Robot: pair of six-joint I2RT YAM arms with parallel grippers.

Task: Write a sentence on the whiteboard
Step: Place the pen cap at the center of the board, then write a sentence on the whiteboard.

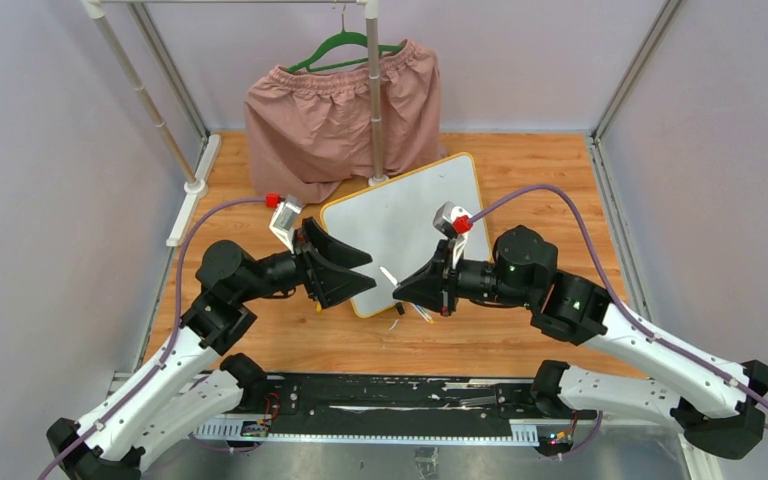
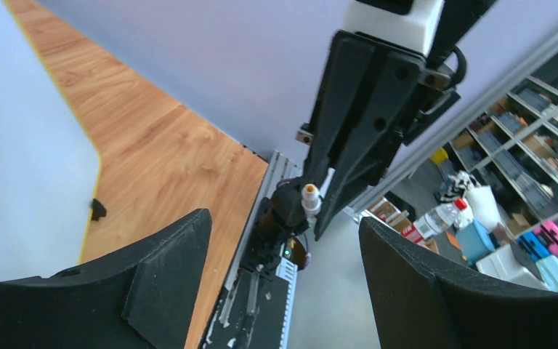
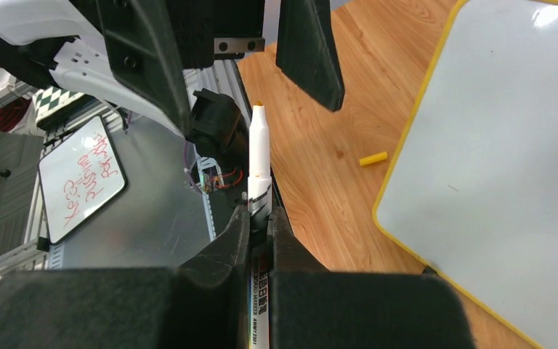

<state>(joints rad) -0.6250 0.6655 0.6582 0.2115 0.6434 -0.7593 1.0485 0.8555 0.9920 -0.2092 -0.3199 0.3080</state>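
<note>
The whiteboard [image 1: 405,210], white with a yellow-orange frame, lies on the wooden table and shows no writing; the sentence is not visible. It also shows in the right wrist view [image 3: 494,145] and the left wrist view [image 2: 22,145]. My right gripper [image 1: 402,290] is shut on a white marker [image 3: 259,160], uncapped, with its orange tip [image 2: 309,194] pointing left above the board's near edge. My left gripper [image 1: 365,270] is open and empty over the board's near left corner, facing the marker tip. In the right wrist view its fingers [image 3: 309,43] hang just beyond the tip.
Pink shorts [image 1: 340,120] hang on a green hanger from a rack pole [image 1: 373,90] behind the board. A small yellow cap [image 3: 373,158] lies on the wood beside the board's edge. Another small board with red writing [image 3: 80,178] stands outside the cell.
</note>
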